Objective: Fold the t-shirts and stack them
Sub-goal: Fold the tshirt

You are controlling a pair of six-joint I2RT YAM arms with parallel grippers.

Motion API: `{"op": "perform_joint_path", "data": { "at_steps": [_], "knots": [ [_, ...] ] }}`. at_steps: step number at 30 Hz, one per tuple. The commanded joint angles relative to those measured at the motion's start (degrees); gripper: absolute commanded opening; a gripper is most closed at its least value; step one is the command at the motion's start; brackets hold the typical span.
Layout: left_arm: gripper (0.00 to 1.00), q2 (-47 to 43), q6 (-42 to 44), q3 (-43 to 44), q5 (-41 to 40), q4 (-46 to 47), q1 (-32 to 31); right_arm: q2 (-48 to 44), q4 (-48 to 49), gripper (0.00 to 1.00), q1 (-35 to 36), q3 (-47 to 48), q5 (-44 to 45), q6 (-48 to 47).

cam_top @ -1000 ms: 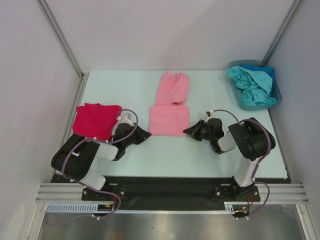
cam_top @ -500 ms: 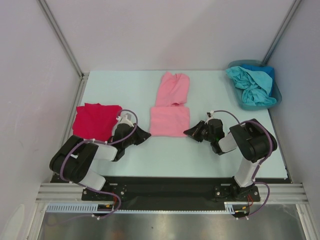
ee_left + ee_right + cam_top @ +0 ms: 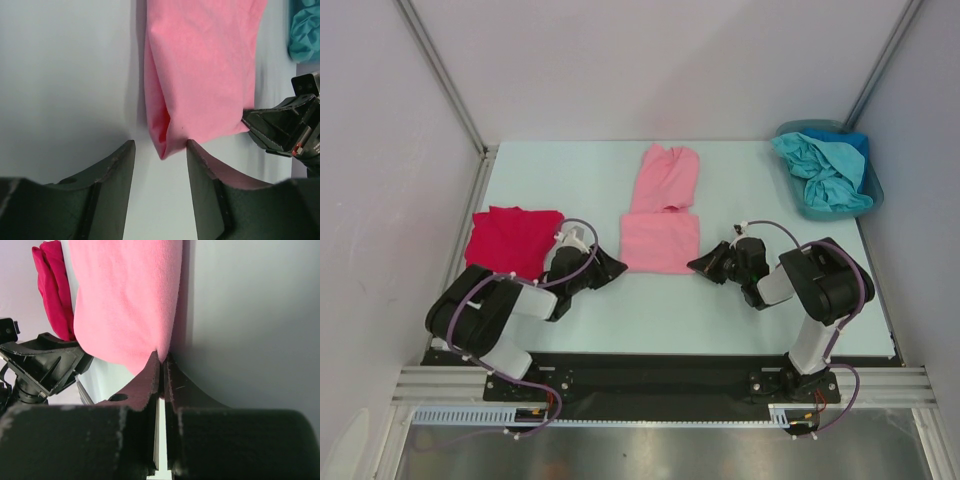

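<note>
Tech 1: Since a second ago, the left gripper (image 3: pixel 160 145) has parted its jaws partway and let go of the cloth. Nothing else has shifted. Where do we stand?

Tech 2: On the table (image 3: pixel 650 315), the pink shirt (image 3: pixel 660 225) lies mid-table, its near half doubled over and its far half not yet folded. The red shirt (image 3: pixel 510 240) lies folded to the left. The teal and blue shirts (image 3: pixel 820 170) wait in the basket (image 3: pixel 817 213). We judge the pink fold half done.

Tech 1: And the right gripper (image 3: pixel 161 357)?

Tech 2: Its jaws are closed, pinching the pink shirt's near right corner. Next, we would release that corner, fold the far half over squarely, then stack on the red.
</note>
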Motion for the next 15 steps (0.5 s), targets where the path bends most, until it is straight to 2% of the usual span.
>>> {"op": "perform_joint_path", "data": {
  "at_steps": [1, 5, 8, 11, 12, 15],
  "knots": [
    [0.52, 3.2, -0.6, 3.2, 0.3, 3.1, 0.2, 0.3, -2.1, 0.00, 0.1, 0.0, 0.3, -0.9],
    [0.52, 6.6, -1.6, 6.0, 1.3, 4.6, 0.1, 0.2, -2.3, 0.00, 0.1, 0.2, 0.3, -1.1],
    [0.47, 8.1, -1.9, 7.3, 2.0, 4.8, 0.1, 0.1, -2.6, 0.00, -0.1, 0.3, 0.3, -1.1],
    [0.28, 7.9, -2.0, 6.5, 2.2, 5.1, 0.1, -0.1, -3.2, 0.00, -0.4, 0.6, 0.2, -1.5],
    [0.16, 7.6, -2.0, 6.1, 2.2, 5.2, 0.1, -0.2, -3.3, 0.00, -0.4, 0.6, 0.2, -1.5],
    [0.00, 6.1, -1.9, 4.1, 1.9, 5.7, 0.1, 0.1, -3.1, 0.00, -0.5, 0.6, 0.0, -1.4]
  ]
}}
